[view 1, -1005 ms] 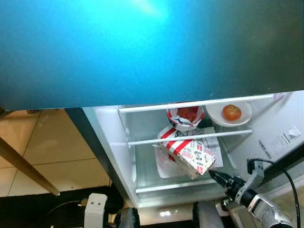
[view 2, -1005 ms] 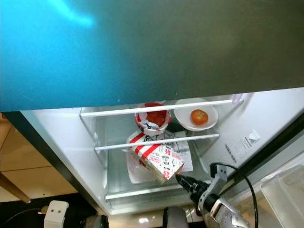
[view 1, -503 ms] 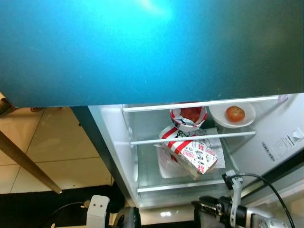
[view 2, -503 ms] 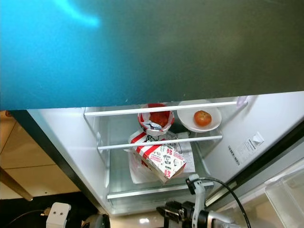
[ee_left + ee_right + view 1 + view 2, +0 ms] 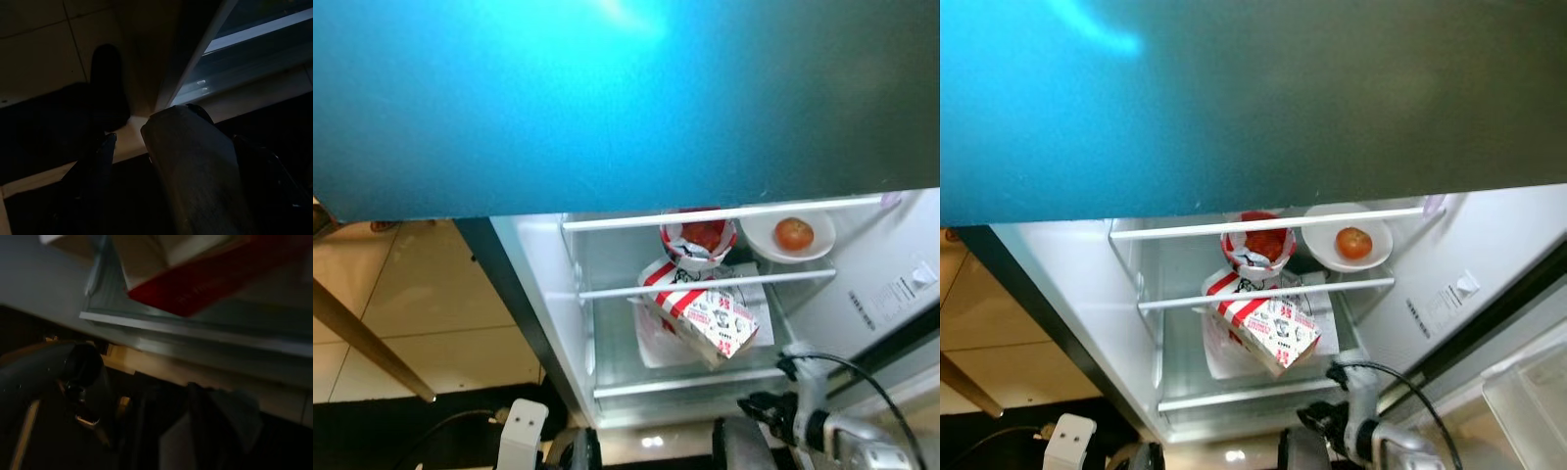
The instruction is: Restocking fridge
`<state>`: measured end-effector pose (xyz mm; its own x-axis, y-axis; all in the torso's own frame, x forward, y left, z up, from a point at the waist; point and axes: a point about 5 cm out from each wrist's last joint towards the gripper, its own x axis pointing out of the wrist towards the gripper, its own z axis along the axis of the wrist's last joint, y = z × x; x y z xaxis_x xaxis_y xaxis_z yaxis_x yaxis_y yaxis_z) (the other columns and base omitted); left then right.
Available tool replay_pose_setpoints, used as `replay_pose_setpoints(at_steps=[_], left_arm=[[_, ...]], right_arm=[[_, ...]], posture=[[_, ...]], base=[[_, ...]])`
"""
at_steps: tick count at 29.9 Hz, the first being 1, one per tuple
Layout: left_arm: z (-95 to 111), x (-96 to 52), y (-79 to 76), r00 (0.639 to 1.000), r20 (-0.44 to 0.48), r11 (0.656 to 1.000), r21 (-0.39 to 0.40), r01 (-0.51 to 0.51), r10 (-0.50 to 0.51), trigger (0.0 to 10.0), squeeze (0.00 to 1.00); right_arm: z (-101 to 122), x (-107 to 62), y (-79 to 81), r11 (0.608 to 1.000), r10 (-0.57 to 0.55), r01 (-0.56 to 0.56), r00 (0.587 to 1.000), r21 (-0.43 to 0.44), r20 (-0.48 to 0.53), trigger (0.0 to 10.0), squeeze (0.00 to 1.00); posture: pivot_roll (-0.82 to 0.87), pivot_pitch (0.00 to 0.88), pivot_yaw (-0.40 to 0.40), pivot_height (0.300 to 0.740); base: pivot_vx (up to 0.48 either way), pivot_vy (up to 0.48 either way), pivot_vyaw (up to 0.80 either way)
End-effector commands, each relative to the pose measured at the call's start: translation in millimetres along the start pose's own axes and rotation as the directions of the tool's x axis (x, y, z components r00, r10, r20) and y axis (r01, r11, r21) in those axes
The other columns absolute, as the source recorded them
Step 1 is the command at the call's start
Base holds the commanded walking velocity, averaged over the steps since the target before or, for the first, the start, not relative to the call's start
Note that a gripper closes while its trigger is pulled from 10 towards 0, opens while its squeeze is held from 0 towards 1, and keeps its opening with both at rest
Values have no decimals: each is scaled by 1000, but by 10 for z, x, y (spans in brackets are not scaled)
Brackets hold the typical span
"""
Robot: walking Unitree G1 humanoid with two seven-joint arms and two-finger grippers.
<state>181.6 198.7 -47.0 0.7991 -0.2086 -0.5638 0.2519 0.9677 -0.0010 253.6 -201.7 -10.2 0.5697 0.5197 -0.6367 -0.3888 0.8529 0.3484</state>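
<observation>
the right gripper (image 5: 752,404) hangs low in front of the open fridge (image 5: 548,294), just below the front edge of the lower shelf (image 5: 685,387), its black fingers pointing toward the robot's left; whether they are open or closed cannot be told, and nothing is seen held in them. a black cable (image 5: 862,367) loops over its wrist. the left gripper (image 5: 105,147) hangs idle in the dark over the floor by the fridge's base – its fingers too cannot be judged.

just above and behind the right gripper, the red-and-white striped box (image 5: 705,315) lies tilted on the lower shelf, on top of a white sheet (image 5: 656,348). behind it stands a red-and-white bucket (image 5: 697,238), and to the right of that a white plate (image 5: 790,235) with a tomato (image 5: 794,233) on it. two white shelf rails (image 5: 705,281) cross in front of them. a teal surface (image 5: 558,98) covers the upper part of the eye views.

a second ago the right gripper's tips were touching the box's lower corner; it has since pulled back and down – the box stays on the shelf.
</observation>
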Motion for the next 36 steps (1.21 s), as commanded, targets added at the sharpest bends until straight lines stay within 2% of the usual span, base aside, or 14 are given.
replay_pose_setpoints(at_steps=[1,2,3,5,7,8,13,16,17,18,19,22,29,36], left_arm=[[-139,-76,41,998,-57,1000,17,-9,10,10000,0],[-106,-67,35,999,-38,999,43,2,0,10000,0],[-106,-67,35,999,-38,999,43,2,0,10000,0],[-3,-42,-118,992,20,984,135,118,-122,10000,0],[-3,-42,-118,992,20,984,135,118,-122,10000,0],[75,-34,-271,971,59,958,185,218,-232,10000,0],[223,-23,-473,912,122,904,238,355,-391,10000,0],[300,-10,-552,889,146,883,263,389,-435,10000,0],[396,10,-646,862,173,861,286,420,-477,10000,0],[396,10,-646,862,173,861,286,420,-477,10000,0],[506,28,-745,830,196,835,317,450,-521,10000,0],[647,45,-854,798,228,811,355,466,-558,10000,0],[750,55,-853,801,273,829,358,429,-532,10000,0],[719,2,-812,804,263,827,360,431,-533,10000,0]], right_arm=[[-87,-12,-23,1000,-21,21,999,-9,-32,4745,0],[-100,72,33,994,-63,57,996,-89,-61,10000,0],[-100,72,33,994,-63,57,996,-89,-61,10000,0],[-20,245,102,948,-232,218,972,-231,-36,10000,0],[-20,245,102,948,-232,218,972,-231,-36,10000,0],[91,341,157,906,-319,311,948,-287,23,10000,0],[239,436,250,878,-349,356,933,-321,82,10000,0],[294,457,271,868,-362,375,926,-325,103,10000,0],[353,475,291,860,-372,391,920,-329,123,10000,0],[353,475,291,860,-372,391,920,-329,123,10000,0],[396,495,314,852,-379,400,916,-339,128,10000,0],[427,526,348,841,-385,406,913,-358,133,10000,0],[409,581,434,862,-347,376,927,-341,143,10000,0],[554,682,616,916,-302,338,935,-215,187,10000,0]], posture=[[78,206,-1,569],[78,209,-2,569],[78,209,-2,569],[86,223,-5,569],[86,223,-5,569],[91,228,-7,569],[96,235,-10,569],[96,235,-10,569],[99,237,-11,569],[99,237,-11,569],[99,237,-11,569],[96,238,-11,569],[86,243,-7,569],[86,248,-6,569]], base=[[0,0,0],[0,0,0],[0,0,0],[0,0,0],[0,0,0],[0,0,0],[0,0,0],[0,0,0],[0,0,0],[0,0,0],[0,0,0],[0,0,0],[0,0,0],[0,0,0]])
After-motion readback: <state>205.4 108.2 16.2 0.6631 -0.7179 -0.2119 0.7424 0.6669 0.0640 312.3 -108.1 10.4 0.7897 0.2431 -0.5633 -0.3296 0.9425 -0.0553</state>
